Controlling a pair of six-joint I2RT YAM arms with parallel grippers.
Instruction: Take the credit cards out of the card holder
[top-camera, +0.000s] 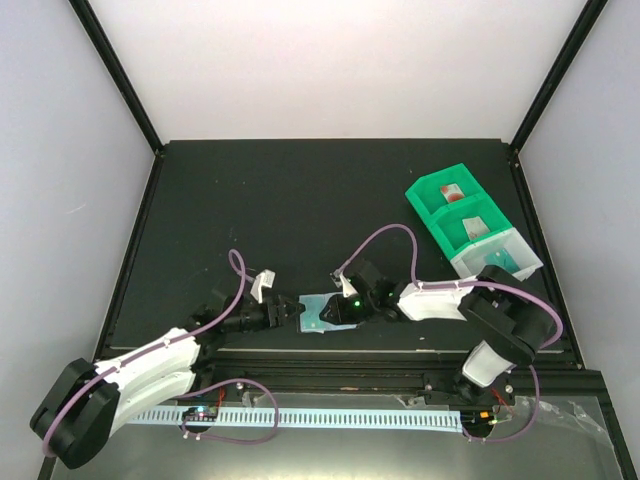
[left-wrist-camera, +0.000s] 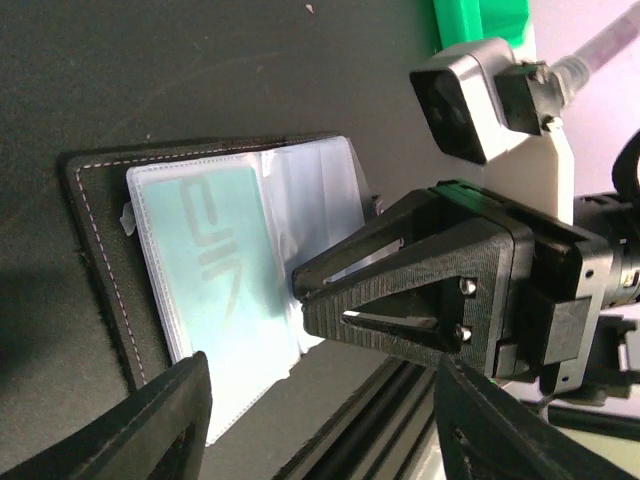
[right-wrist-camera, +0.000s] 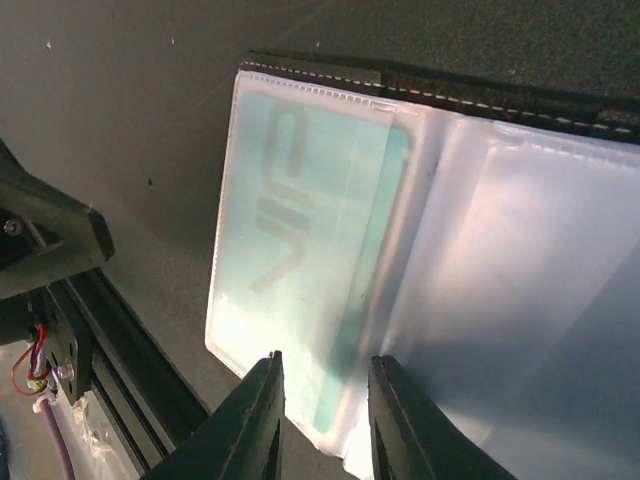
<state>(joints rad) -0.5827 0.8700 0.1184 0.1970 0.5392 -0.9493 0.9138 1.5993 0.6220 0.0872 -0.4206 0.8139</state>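
Observation:
The card holder (top-camera: 318, 316) lies open on the black table near the front edge, between my two grippers. Its black stitched edge (left-wrist-camera: 95, 250) frames clear sleeves. A teal-green credit card (left-wrist-camera: 205, 260) sits inside the left sleeve and also shows in the right wrist view (right-wrist-camera: 310, 230). My right gripper (right-wrist-camera: 325, 370) stands slightly open, its tips at the near edge of the sleeve with the card's corner between them. It also shows in the left wrist view (left-wrist-camera: 300, 290). My left gripper (left-wrist-camera: 320, 400) is wide open and empty, just left of the holder. No red card shows in the holder.
A green bin tray (top-camera: 428, 205) with a clear tray (top-camera: 500, 262) beside it stands at the back right. A small reddish item (top-camera: 452, 190) lies in its far compartment. The table's metal front rail (right-wrist-camera: 110, 330) runs just beside the holder.

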